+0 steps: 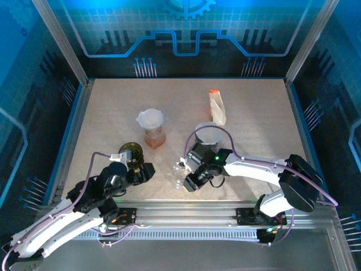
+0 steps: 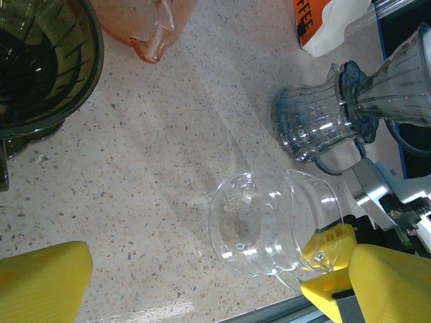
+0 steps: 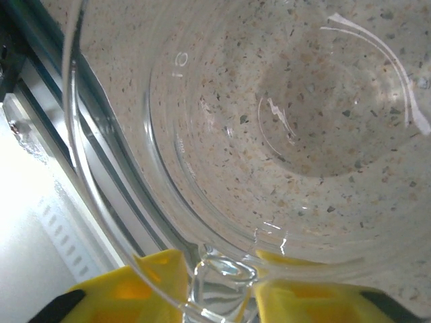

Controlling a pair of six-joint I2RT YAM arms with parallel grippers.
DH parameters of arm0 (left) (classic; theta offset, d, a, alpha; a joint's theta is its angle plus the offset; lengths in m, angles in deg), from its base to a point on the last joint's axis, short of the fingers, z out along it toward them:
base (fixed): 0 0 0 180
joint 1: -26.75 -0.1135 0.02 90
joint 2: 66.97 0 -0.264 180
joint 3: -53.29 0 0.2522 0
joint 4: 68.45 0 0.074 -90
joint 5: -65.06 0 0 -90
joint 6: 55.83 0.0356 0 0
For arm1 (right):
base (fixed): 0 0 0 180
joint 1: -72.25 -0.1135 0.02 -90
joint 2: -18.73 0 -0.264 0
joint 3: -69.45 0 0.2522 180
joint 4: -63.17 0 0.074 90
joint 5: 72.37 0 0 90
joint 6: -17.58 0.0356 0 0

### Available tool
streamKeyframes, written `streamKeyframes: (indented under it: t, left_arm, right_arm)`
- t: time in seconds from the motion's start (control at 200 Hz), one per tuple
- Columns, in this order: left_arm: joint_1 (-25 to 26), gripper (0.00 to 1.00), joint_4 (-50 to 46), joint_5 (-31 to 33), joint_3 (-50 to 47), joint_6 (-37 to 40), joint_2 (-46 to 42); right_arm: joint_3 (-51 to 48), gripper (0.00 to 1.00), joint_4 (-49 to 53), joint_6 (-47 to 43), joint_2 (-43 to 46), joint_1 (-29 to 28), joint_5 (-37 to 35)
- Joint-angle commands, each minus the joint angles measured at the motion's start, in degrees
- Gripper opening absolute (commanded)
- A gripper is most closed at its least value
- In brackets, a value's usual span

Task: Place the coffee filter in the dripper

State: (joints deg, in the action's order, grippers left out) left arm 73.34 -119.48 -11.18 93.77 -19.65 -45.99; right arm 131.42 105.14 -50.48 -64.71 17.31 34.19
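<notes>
A white coffee filter (image 1: pixel 151 118) sits in the mouth of an orange cup (image 1: pixel 154 137) at mid table. A dark green ribbed dripper (image 1: pixel 131 151) (image 2: pixel 37 64) stands just beyond my left gripper (image 1: pixel 144 171) (image 2: pixel 202 296), which is open and holds nothing. A second, smoky dripper (image 1: pixel 207 134) (image 2: pixel 397 74) rests on a grey ribbed server (image 2: pixel 313 121). My right gripper (image 1: pixel 189 179) (image 3: pixel 222 289) is at a clear glass carafe (image 1: pixel 181 171) (image 2: pixel 269 222) (image 3: pixel 269 134). Its yellow fingers (image 3: pixel 155 282) flank the carafe's handle with thin gaps, so it is open.
A coffee bag (image 1: pixel 217 107) (image 2: pixel 323 27) with an orange top lies at the back right. The metal rail (image 1: pixel 186 212) runs along the near edge, close in front of the carafe. The table (image 1: pixel 113 113) is walled on the left, right and back.
</notes>
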Motion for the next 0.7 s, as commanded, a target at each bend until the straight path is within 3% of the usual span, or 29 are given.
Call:
streamKeyframes:
  t: [0.0, 0.135, 0.23, 0.63, 0.695]
  left_arm:
    - [-0.6, 0.99, -1.0, 1.3, 1.5, 1.2, -0.5]
    - [-0.6, 0.99, -1.3, 1.5, 1.8, 1.2, -0.6]
    - [-0.6, 0.99, -1.6, 1.9, 2.2, 1.3, -0.5]
    - [-0.7, 0.99, -8.2, 9.1, 5.7, 0.7, 0.8]
    - [-0.8, 0.87, -10.4, 11.5, 6.7, 0.4, 2.4]
  right_arm:
    - [-0.8, 0.41, -0.9, 1.3, 0.5, 0.6, 0.0]
    - [-0.9, 0.58, 0.2, 1.5, 2.2, 0.6, -1.2]
    - [-0.8, 0.64, 1.5, 1.6, 4.1, 0.6, -2.2]
    - [-0.4, 0.69, 8.3, 1.5, 17.0, -1.4, -9.7]
    - [0.1, 0.69, 8.9, 1.1, 19.0, -1.7, -10.6]
